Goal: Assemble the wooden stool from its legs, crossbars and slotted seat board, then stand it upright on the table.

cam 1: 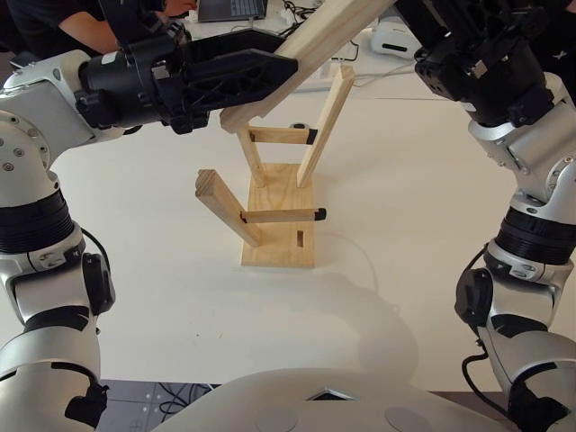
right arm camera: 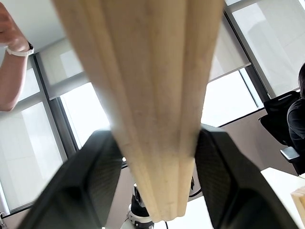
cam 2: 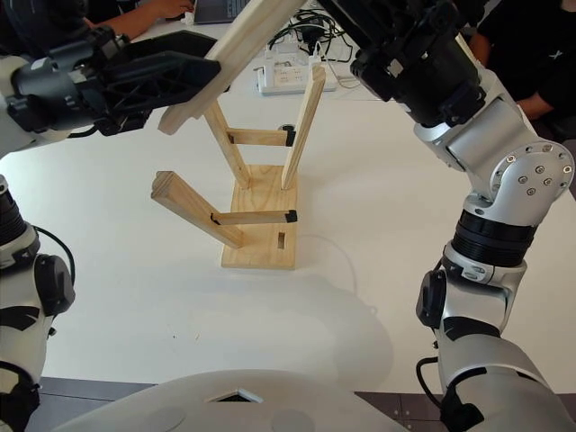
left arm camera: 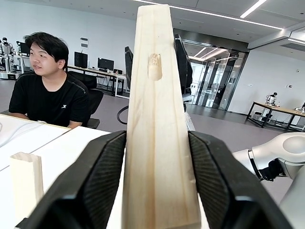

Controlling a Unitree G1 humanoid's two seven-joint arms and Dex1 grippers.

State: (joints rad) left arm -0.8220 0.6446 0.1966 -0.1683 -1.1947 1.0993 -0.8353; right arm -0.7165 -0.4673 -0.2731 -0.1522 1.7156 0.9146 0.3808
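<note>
Two claws share one loose leg (cam 1: 310, 47), held slantwise in the air above the table (cam 1: 432, 234). The left gripper (left arm camera: 157, 157) pinches it near its lower end, black fingers pressed against both sides. The right gripper (right arm camera: 159, 157) clamps the higher end the same way. Below, the seat board (cam 1: 281, 247) lies flat about midway between the table's near and far edges. Three legs stand tilted in it: a far left leg (cam 1: 252, 157) and a far right leg (cam 1: 326, 121), joined by the far crossbar (cam 1: 279, 135), and a near leg (cam 1: 220, 202) carrying the near crossbar (cam 1: 283, 215). One open slot (cam 1: 299, 237) shows at the board's near end.
</note>
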